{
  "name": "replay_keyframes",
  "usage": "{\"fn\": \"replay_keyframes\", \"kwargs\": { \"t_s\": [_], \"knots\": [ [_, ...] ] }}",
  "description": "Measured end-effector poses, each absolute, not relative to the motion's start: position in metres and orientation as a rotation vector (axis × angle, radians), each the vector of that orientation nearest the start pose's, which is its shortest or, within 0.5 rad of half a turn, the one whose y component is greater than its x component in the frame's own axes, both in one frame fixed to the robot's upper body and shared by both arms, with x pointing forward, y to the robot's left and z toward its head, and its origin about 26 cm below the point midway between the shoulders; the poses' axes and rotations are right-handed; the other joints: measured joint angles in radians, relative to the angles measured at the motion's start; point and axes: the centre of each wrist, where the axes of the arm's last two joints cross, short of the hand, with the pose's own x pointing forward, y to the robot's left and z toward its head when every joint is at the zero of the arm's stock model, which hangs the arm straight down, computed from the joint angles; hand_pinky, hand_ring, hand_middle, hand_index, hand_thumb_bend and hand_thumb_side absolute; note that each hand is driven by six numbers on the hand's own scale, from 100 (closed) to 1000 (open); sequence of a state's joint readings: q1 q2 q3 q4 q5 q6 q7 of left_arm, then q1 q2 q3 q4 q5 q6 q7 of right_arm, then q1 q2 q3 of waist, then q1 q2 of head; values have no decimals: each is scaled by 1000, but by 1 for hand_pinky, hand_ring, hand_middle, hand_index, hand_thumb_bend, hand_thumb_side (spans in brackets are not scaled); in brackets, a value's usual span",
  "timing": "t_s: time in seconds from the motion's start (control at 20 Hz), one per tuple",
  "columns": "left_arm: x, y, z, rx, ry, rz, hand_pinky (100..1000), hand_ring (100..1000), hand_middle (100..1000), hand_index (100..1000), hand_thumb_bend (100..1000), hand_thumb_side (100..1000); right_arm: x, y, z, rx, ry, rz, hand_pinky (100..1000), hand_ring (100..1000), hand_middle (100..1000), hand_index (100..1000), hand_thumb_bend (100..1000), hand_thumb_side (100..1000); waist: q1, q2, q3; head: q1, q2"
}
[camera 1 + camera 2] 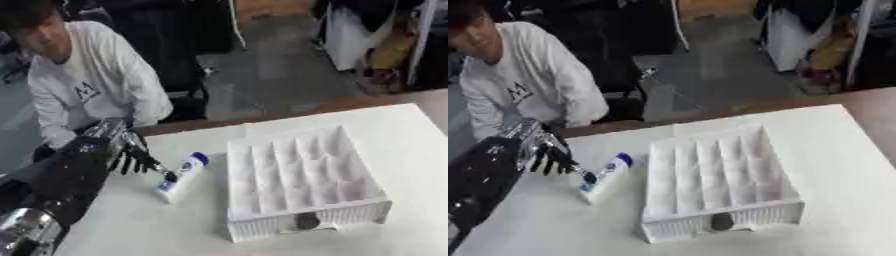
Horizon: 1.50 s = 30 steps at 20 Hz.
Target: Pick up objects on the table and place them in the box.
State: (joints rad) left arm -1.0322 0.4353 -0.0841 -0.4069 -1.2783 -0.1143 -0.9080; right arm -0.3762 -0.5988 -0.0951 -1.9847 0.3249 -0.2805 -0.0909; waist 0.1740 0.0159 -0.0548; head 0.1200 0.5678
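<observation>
A white bottle with a blue cap (182,176) lies on the white table (131,220), just left of the white box (302,180). The box has several rows of ribbed slots and a dark round hole (306,220) in its near wall. My left hand (131,157) hangs at the table's left edge with fingers relaxed and pointing down. One fingertip (169,175) reaches out to the bottle's side. Nothing is in its grasp. My right hand shows in neither view.
My black left arm (61,185) with a silver joint fills the lower left. A person in a white top sits beyond the far left table edge. Bare table lies in front of the box and to its right (420,150).
</observation>
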Motion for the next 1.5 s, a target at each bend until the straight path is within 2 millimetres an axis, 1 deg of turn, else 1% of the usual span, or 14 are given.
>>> {"fn": "replay_keyframes", "kwargs": {
  "t_s": [0.2, 0.55, 0.6, 0.65, 0.7, 0.75, 0.8, 0.85, 0.9, 0.95, 1.0, 1.2, 1.35, 1.5],
  "knots": [
    [492, 329, 111, 524, -315, -1626, 450, 622, 782, 853, 1000, 928, 299, -312, 261, 1023, 3196, -967, 456, 516, 445, 563, 359, 843, 6, -10, -4, 0, -1],
    [493, 321, 110, 507, -335, -1643, 447, 619, 783, 857, 995, 938, 300, -310, 262, 996, 3201, -975, 456, 517, 445, 563, 357, 844, 8, -9, -17, 3, -14],
    [493, 319, 110, 503, -339, -1645, 444, 615, 783, 861, 970, 933, 300, -309, 263, 991, 3200, -974, 456, 516, 445, 563, 356, 844, 8, -8, -20, 3, -17],
    [493, 318, 109, 499, -343, -1644, 444, 615, 783, 861, 970, 933, 300, -309, 263, 986, 3201, -975, 456, 516, 445, 563, 356, 844, 9, -7, -22, 3, -18],
    [494, 318, 110, 497, -348, -1643, 441, 611, 783, 864, 935, 925, 300, -308, 264, 981, 3198, -975, 456, 516, 446, 563, 354, 844, 10, -4, -25, 4, -18],
    [494, 318, 110, 495, -353, -1641, 442, 612, 784, 863, 950, 929, 301, -307, 265, 974, 3195, -975, 456, 516, 446, 563, 355, 844, 10, -1, -28, 4, -18],
    [494, 317, 110, 493, -359, -1641, 440, 610, 786, 869, 910, 925, 301, -307, 266, 970, 3193, -973, 456, 516, 446, 563, 353, 844, 10, 1, -30, 6, -18],
    [494, 316, 110, 490, -364, -1638, 440, 610, 787, 871, 904, 924, 301, -307, 267, 968, 3191, -970, 456, 516, 446, 563, 353, 844, 10, 3, -32, 8, -18],
    [494, 315, 111, 489, -370, -1634, 436, 621, 795, 880, 876, 916, 301, -306, 267, 966, 3191, -969, 456, 516, 446, 563, 353, 845, 10, 5, -35, 11, -19],
    [494, 314, 111, 487, -380, -1630, 436, 621, 795, 880, 876, 916, 301, -306, 267, 963, 3192, -968, 456, 516, 446, 563, 353, 845, 11, 7, -36, 11, -19],
    [494, 314, 112, 484, -390, -1622, 421, 647, 805, 898, 852, 892, 301, -306, 268, 958, 3191, -963, 457, 517, 446, 563, 356, 846, 12, 9, -37, 11, -19],
    [494, 312, 115, 472, -433, -1586, 411, 669, 825, 924, 856, 867, 302, -303, 270, 935, 3188, -966, 459, 518, 447, 564, 363, 848, 13, 16, -41, 11, -48],
    [495, 311, 117, 466, -457, -1566, 416, 677, 831, 930, 860, 869, 302, -301, 270, 923, 3185, -995, 460, 518, 447, 565, 364, 849, 13, 17, -42, 10, -79],
    [495, 310, 121, 467, -478, -1551, 431, 708, 844, 939, 868, 882, 303, -300, 271, 911, 3178, -1017, 461, 520, 448, 565, 368, 853, 13, 17, -43, 10, -96]
  ]
}}
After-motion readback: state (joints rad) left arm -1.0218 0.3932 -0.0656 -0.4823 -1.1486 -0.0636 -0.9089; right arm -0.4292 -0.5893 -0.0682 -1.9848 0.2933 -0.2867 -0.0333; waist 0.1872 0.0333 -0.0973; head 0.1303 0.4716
